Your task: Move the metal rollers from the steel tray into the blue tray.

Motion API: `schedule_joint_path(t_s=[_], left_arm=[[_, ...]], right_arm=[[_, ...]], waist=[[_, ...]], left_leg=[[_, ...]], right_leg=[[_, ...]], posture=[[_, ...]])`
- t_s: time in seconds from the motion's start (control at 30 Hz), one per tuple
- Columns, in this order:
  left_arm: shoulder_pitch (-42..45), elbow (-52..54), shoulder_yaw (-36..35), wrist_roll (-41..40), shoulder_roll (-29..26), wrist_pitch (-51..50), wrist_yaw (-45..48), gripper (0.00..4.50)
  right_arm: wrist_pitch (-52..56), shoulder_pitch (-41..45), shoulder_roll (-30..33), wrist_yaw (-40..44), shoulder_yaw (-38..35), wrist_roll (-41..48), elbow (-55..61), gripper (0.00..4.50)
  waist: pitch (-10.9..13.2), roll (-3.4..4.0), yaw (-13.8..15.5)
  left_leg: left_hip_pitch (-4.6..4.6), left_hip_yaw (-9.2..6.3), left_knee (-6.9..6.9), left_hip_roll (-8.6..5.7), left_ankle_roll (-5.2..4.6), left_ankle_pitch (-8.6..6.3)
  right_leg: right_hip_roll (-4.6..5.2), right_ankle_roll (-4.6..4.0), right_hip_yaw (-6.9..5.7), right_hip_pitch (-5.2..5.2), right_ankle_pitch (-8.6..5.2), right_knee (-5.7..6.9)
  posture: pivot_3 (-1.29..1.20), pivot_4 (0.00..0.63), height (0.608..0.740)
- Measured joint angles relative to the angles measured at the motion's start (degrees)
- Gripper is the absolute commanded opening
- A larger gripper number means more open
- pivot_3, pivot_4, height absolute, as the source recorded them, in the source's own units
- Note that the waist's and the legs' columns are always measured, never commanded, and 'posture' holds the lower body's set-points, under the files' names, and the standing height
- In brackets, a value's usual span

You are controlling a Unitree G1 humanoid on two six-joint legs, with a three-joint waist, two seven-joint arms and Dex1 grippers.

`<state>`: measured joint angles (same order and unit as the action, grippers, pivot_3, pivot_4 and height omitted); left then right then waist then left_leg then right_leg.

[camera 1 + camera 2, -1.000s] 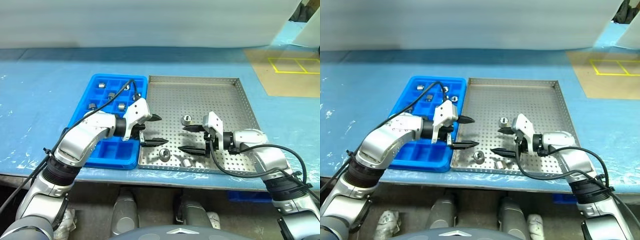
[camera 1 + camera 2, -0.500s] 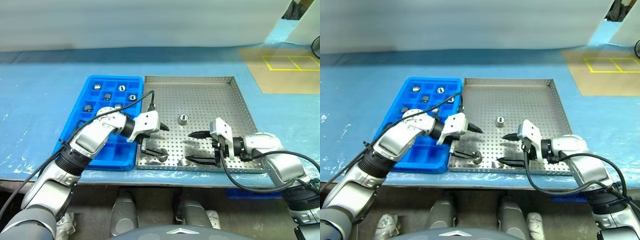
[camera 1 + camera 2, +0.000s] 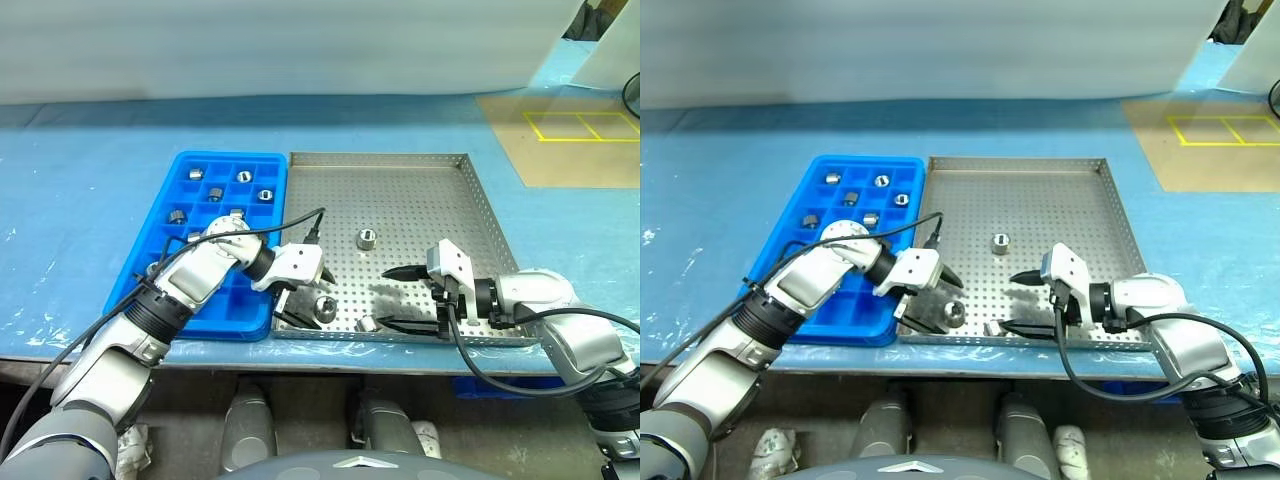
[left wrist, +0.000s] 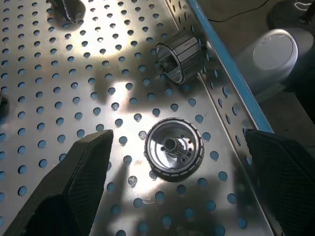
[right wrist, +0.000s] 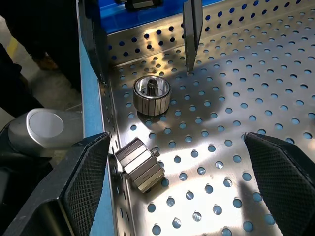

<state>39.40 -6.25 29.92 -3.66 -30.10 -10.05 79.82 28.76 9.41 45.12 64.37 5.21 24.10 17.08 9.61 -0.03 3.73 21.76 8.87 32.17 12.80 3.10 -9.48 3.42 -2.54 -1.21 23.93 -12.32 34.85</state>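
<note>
Left gripper (image 3: 305,295) wide, straddling an upright roller (image 4: 173,150) near the steel tray's (image 3: 470,215) front rim, nothing held. Right gripper (image 3: 392,298) wide, empty, just beside a roller on its side (image 5: 140,164). Third roller (image 3: 367,238) mid-tray. Eight rollers sit in blue tray (image 3: 190,168) compartments

Bright, even light; glare on steel tray (image 4: 123,78) — sharp.

Steel tray (image 3: 440,190): far half open floor, one upright roller (image 3: 367,239) mid-tray. Near rim crowded: two rollers (image 3: 325,309), both grippers' spread fingers.
</note>
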Motion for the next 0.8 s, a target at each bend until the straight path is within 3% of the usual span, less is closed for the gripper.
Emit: schedule_joint_path(t_s=[0.47,0.57,0.77,0.8], left_arm=[[1.0,-4.8,2.3,6.7,4.1,3.6,-0.8,4.49],[1.0,-4.9,2.6,7.3,4.9,3.7,-1.0,3.91],[1.0,-4.9,2.7,7.2,5.2,3.1,-0.3,1.8],[1.0,-4.7,2.7,7.2,5.1,3.1,-0.2,1.73]], right_arm=[[0.8,-0.1,-0.4,-1.8,0.0,0.8,1.8,4.5],[1.0,-0.1,-0.5,-2.2,0.0,0.8,1.9,4.5],[1.1,-0.1,-0.5,-2.3,0.0,0.8,1.9,4.5],[1.0,-0.1,-0.6,-2.3,0.0,0.8,1.9,4.5]], waist=[[0.0,0.01,0.0],[0.0,0.01,0.0],[0.0,0.01,0.0],[0.0,0.01,0.0]], left_leg=[[-0.03,0.0,0.01,0.01,-0.02,0.0],[-0.03,0.0,0.02,0.0,-0.03,-0.01],[-0.04,0.0,0.02,0.01,-0.03,-0.01],[-0.04,0.0,0.02,0.01,-0.03,-0.01]], right_leg=[[0.0,0.0,0.0,-0.04,0.0,0.02],[0.01,0.0,0.0,-0.04,0.0,0.01],[0.0,0.0,0.0,-0.04,0.0,0.02],[0.0,0.0,0.0,-0.04,0.0,0.02]], posture=[[-0.16,0.15,0.74],[-0.16,0.15,0.74],[-0.16,0.15,0.74],[-0.16,0.15,0.74]])
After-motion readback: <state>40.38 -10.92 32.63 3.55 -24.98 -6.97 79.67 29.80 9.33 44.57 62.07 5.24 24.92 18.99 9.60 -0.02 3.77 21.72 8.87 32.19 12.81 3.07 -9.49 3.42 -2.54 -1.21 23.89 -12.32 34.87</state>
